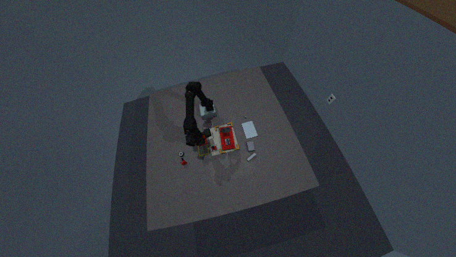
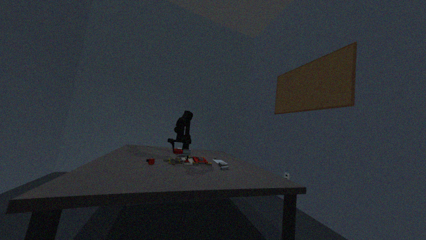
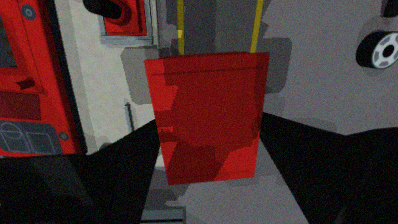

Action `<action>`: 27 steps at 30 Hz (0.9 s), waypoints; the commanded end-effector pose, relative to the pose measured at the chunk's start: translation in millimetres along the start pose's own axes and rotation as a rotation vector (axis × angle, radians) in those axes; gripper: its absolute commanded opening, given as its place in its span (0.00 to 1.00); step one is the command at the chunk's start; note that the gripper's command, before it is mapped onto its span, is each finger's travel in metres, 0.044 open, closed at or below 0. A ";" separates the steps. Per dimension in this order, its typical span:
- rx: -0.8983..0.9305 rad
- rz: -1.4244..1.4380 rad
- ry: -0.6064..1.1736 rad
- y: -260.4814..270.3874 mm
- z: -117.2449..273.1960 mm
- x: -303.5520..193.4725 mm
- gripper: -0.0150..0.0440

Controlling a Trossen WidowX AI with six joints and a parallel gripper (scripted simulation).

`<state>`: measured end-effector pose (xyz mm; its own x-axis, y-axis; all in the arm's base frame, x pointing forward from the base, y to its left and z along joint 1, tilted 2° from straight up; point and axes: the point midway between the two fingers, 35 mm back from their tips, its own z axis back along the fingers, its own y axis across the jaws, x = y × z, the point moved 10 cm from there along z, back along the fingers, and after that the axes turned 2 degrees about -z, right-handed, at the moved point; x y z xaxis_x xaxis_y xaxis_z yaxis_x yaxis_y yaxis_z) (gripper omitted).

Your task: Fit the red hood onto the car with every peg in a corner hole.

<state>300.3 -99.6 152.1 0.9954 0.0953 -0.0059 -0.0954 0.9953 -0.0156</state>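
The red hood (image 1: 203,136) (image 2: 178,151) (image 3: 210,117) is in the air above the table, roof toward the wrist camera. My gripper (image 2: 179,150) (image 3: 208,120) is shut on it, one black finger against each long side. The hood's corner holes are not visible. The red chassis (image 1: 232,138) (image 2: 200,161) (image 3: 37,55) lies in the jig, to the left of the hood in the wrist view. The grey engine block (image 1: 227,141) shows on its deck in the top view. The pegs are too small to make out.
A yellow outline (image 3: 257,25) lies beyond the hood. A small red part (image 1: 214,147) (image 3: 137,20) sits in a grey holder beside the chassis. A wheel (image 1: 181,154) (image 3: 385,50) stands on the other side. A pale box (image 1: 209,115) is near the arm; a white sheet (image 1: 249,129) lies past the jig.
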 end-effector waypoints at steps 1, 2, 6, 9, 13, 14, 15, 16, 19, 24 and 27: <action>-0.004 -0.003 -0.010 -0.3 12.7 0.8 0.25; -0.004 -0.003 -0.010 -0.3 15.2 0.8 0.25; -0.004 -0.003 -0.010 -0.3 23.7 0.7 0.25; -0.004 -0.003 -0.010 -0.3 28.4 0.7 0.25; -0.004 -0.003 -0.010 -0.3 32.5 0.7 0.25; -0.004 -0.003 -0.010 -0.3 32.9 0.7 0.25; -0.001 0.001 -0.002 0.1 27.9 0.3 0.25; -0.001 0.000 -0.002 0.8 28.0 0.8 0.25; -0.001 -0.004 -0.002 5.7 28.4 4.3 0.25; -0.002 -0.015 -0.004 20.3 29.3 13.7 0.25; -0.002 -0.024 -0.007 29.4 30.0 19.3 0.25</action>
<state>311.6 -76.0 180.8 0.9968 0.0795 -0.0008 -0.0795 0.9967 -0.0160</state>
